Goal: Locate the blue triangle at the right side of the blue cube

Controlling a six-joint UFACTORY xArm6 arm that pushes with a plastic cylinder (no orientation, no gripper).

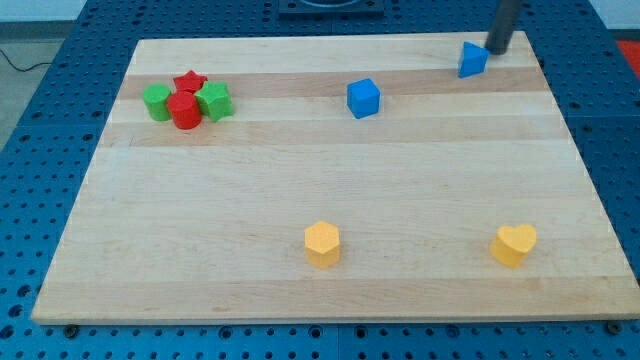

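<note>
The blue triangle (472, 60) lies near the board's top right corner. The blue cube (364, 98) sits to its left and a little lower, well apart from it. My tip (497, 49) is the lower end of the dark rod at the view's top right. It stands just right of and slightly above the blue triangle, touching or almost touching it.
A cluster at the upper left holds a red star (190, 82), a red cylinder (184, 111) and two green blocks (156, 101) (214, 100). A yellow hexagon block (322, 243) and a yellow heart (514, 244) lie near the bottom. The wooden board (330, 190) rests on a blue perforated table.
</note>
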